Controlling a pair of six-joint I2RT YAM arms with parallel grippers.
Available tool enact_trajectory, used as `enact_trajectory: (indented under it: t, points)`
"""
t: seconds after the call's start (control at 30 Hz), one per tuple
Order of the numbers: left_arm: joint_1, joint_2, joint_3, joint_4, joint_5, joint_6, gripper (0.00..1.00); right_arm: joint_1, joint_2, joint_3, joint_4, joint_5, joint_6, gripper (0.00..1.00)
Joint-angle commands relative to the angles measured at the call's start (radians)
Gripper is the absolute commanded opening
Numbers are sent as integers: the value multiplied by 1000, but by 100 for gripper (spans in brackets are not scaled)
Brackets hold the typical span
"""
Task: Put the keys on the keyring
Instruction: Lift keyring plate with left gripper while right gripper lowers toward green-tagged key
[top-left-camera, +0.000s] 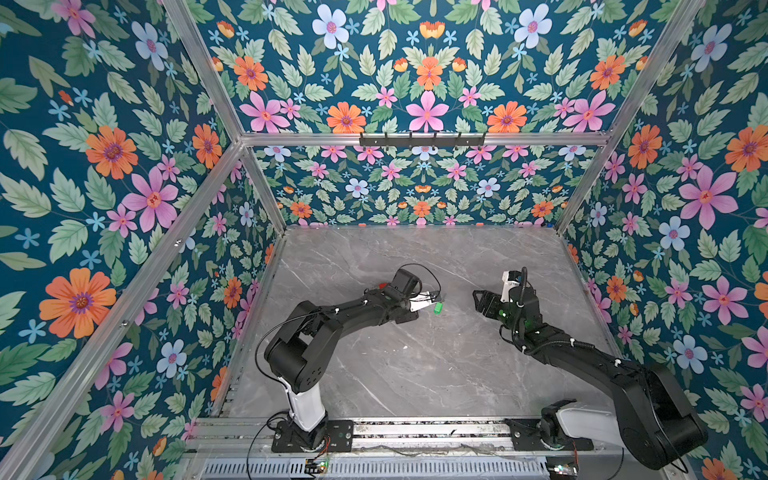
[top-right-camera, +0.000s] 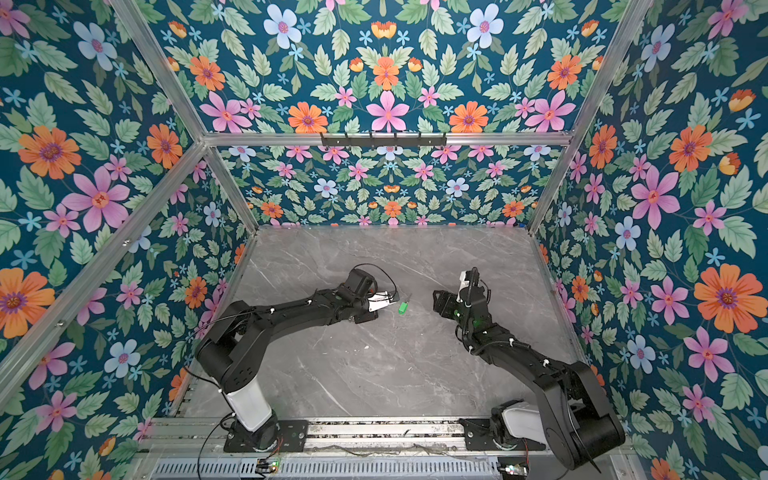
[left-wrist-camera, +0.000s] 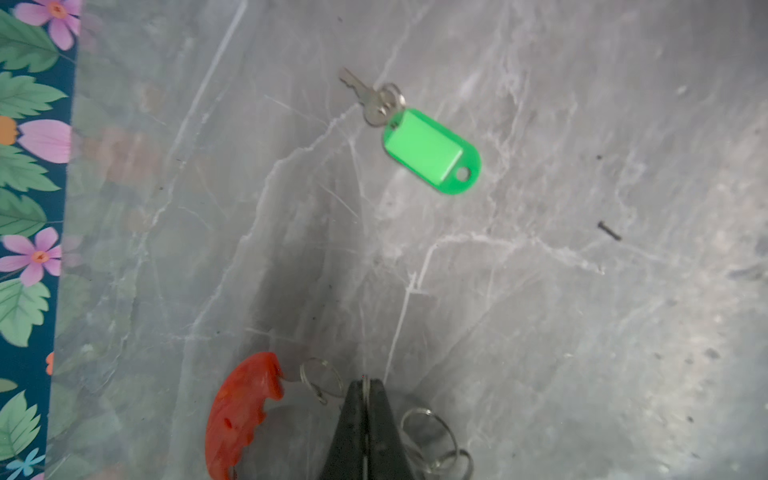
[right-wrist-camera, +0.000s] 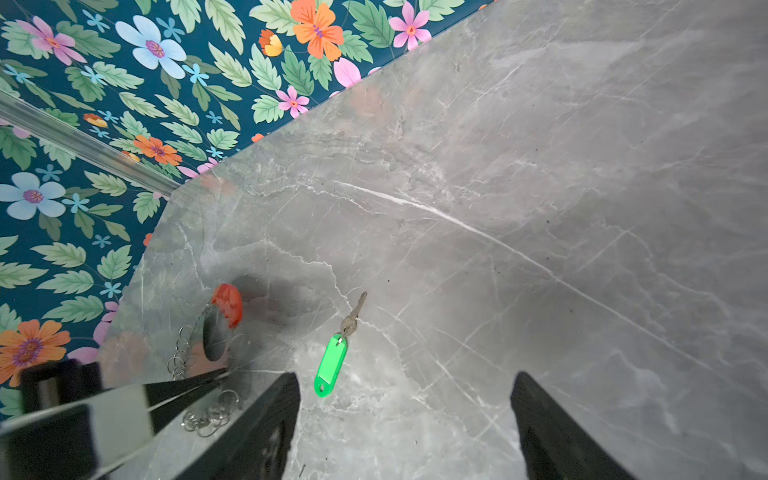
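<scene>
The keys, one small silver key (left-wrist-camera: 365, 96) on a bright green plastic tag (left-wrist-camera: 432, 151), lie flat on the grey marble table between the two arms, in both top views (top-left-camera: 437, 308) (top-right-camera: 402, 308). The keyring (right-wrist-camera: 214, 332) is a grey metal ring with a red plastic arc (left-wrist-camera: 241, 415) and small silver loops (left-wrist-camera: 428, 432). My left gripper (left-wrist-camera: 365, 382) is shut on its thin rim, and the ring stands up on edge in the right wrist view. My right gripper (right-wrist-camera: 406, 376) is open with nothing between its fingers, just short of the green tag (right-wrist-camera: 331, 365).
Floral walls close in the table on three sides. A metal rail (top-left-camera: 415, 428) runs along the front edge under both arm bases. A black hook rack (top-left-camera: 422, 139) hangs high on the back frame. A small dark speck (left-wrist-camera: 609, 230) lies on the marble.
</scene>
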Motion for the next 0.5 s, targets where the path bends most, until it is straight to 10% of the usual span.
enact_trajectory:
  t: [0.0,0.23,0.47]
  points:
    - [1,-53,41,-50,12,-183,0,1,0,-21,23,112,62,77]
    - [1,-218,3,47,222,-447,0,-5,21,63,-164,-172,-14,93]
    - [1,-332,-14,87,261,-578,0,3,-163,127,-389,-359,27,74]
